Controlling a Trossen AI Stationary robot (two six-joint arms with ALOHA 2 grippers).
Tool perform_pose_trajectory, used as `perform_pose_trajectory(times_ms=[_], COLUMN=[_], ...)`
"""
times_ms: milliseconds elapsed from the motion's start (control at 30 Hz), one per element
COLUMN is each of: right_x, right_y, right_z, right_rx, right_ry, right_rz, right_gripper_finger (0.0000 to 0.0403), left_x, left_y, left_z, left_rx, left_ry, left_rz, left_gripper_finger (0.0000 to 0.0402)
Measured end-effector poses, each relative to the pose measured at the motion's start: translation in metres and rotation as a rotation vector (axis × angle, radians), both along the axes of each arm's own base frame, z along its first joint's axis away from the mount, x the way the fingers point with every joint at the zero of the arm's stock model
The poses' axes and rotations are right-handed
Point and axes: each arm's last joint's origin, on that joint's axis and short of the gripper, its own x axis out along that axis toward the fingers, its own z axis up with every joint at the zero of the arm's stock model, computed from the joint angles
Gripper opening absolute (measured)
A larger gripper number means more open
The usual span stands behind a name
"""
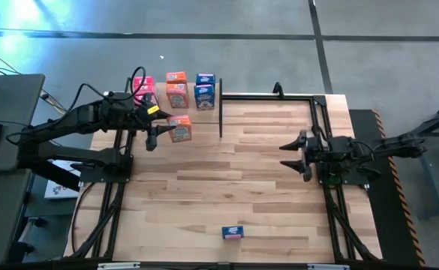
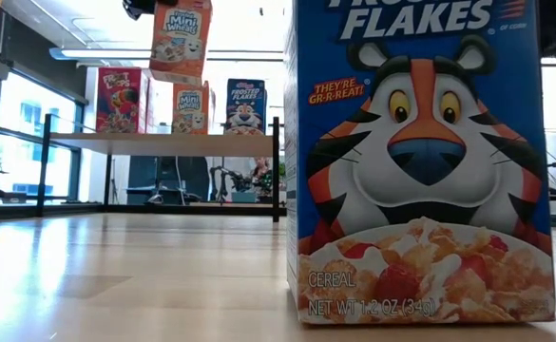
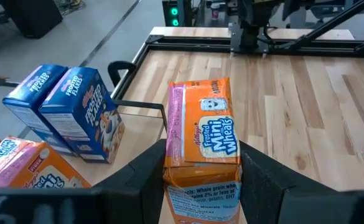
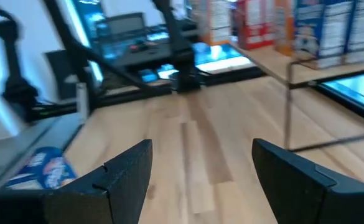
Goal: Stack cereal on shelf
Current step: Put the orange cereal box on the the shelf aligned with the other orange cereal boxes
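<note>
Cereal first: we see a small orange cardboard Mini-Wheats box (image 3: pixel 201 155) pinched between the fingers of the left gripper (image 3: pixel 200 180), lifted clear of the plank tabletop (image 1: pixel 249 180) and hanging near the front edge of the light wooden shelf with thin black posts (image 2: pixel 163 142). In the low view this box (image 2: pixel 181 38) sits higher than the row already on the shelf. Parked there we count pink-red Froot Loops boxes (image 2: pixel 119 99), another orange Mini-Wheats box (image 2: pixel 190 106) and blue Frosted Flakes boxes (image 3: pixel 82 112); the exact number is hard to tell. One more blue Frosted Flakes box (image 1: pixel 233 232) stands alone near the table's front edge, well apart from the shelf, right before the low camera.

Handling, as we judge it: light, thin card, stiff enough for a firm pinch but easy to dent; glossy print may slip. We would take it across the two broad faces, near the top, as the left gripper does now, fingers on opposite sides, box upright.

Right gripper (image 4: pixel 200 168) waits over the table's right side, fingers spread apart, nothing between them, pointing toward the shelf.

Risk we judge: knocking neighbours over when setting it down.
</note>
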Motion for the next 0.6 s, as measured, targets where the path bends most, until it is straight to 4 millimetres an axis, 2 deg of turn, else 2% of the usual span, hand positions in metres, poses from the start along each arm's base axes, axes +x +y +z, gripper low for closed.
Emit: perform_pose_trajectory(times_ms=[167, 333, 600], right_x=[-0.002, -0.003, -0.004], right_y=[0.002, 0.002, 0.002], right_z=[-0.015, -0.035, -0.053], right_rx=[-0.012, -0.006, 0.031], right_ry=[-0.033, -0.043, -0.074], right_rz=[0.082, 0.083, 0.083], right_gripper_finger=[0.0268, 0.0268, 0.0268], left_x=[0.000, 0.001, 0.002], left_y=[0.000, 0.000, 0.000], left_z=[0.000, 0.002, 0.004], left_rx=[0.001, 0.006, 0.012], left_ry=[-0.006, -0.024, -0.042], left_rz=[0.000, 0.000, -0.001], left_gripper_finger=[0.0155, 0.0155, 0.0155])
